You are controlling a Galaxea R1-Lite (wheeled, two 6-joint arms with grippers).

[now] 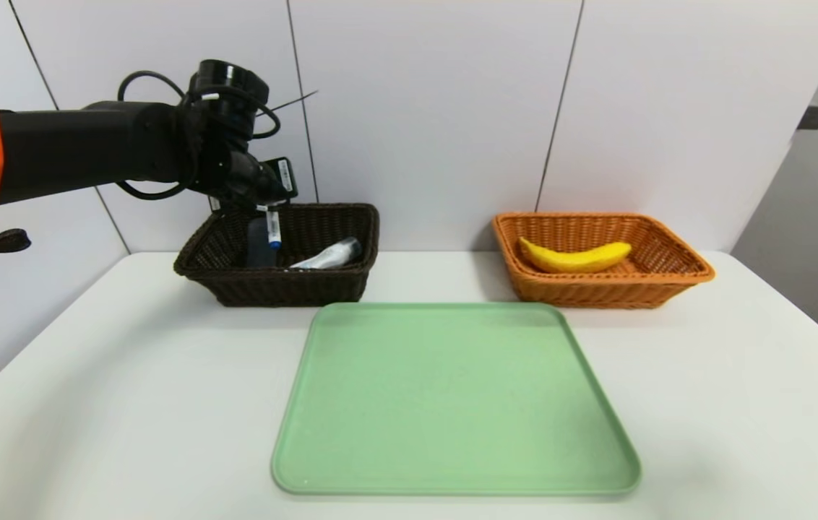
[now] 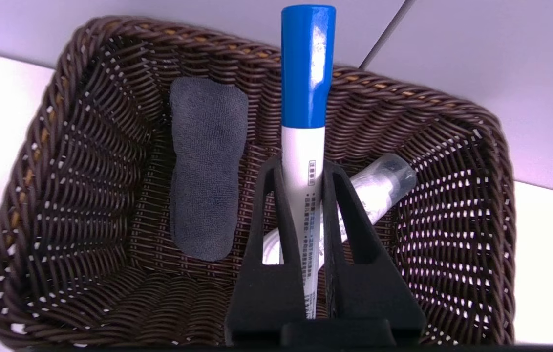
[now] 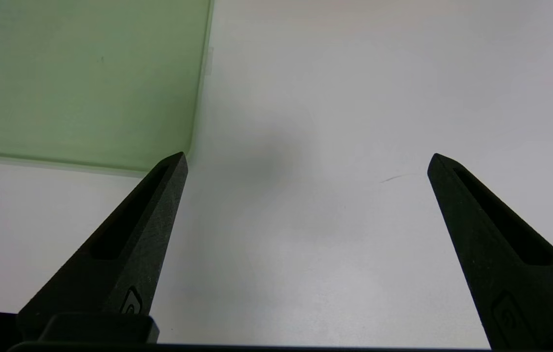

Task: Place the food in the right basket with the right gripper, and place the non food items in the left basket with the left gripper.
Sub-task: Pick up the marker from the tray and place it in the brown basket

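While it hangs over the basket: white marker with blue cap (image 2: 303,146) is nose-down, seemingly ready to drop.
Left gripper (image 2: 301,171): jaws pinched narrow on the marker's barrel.
Dark brown woven wicker basket (image 1: 199,249): holds rolled dark grey cloth (image 2: 206,168) and slim whitish clear-capped bottle (image 2: 384,183).
Orange woven wicker basket (image 1: 676,271): long yellow banana (image 1: 574,256) lies inside.
Right gripper (image 3: 306,166): jaws wide, empty, parked beside pale green plastic tray (image 1: 452,462).

Two woven baskets: one dark brown basket (image 1: 286,285), one orange basket (image 1: 600,289).
One banana (image 1: 574,258).
One marker (image 2: 306,127), white barrel, blue cap.
One grey cloth (image 2: 205,166).
One clear-capped bottle (image 2: 379,188).
One green tray (image 1: 452,397).
One white table (image 1: 127,404).
Two grippers: left gripper (image 2: 302,168), right gripper (image 3: 306,161).
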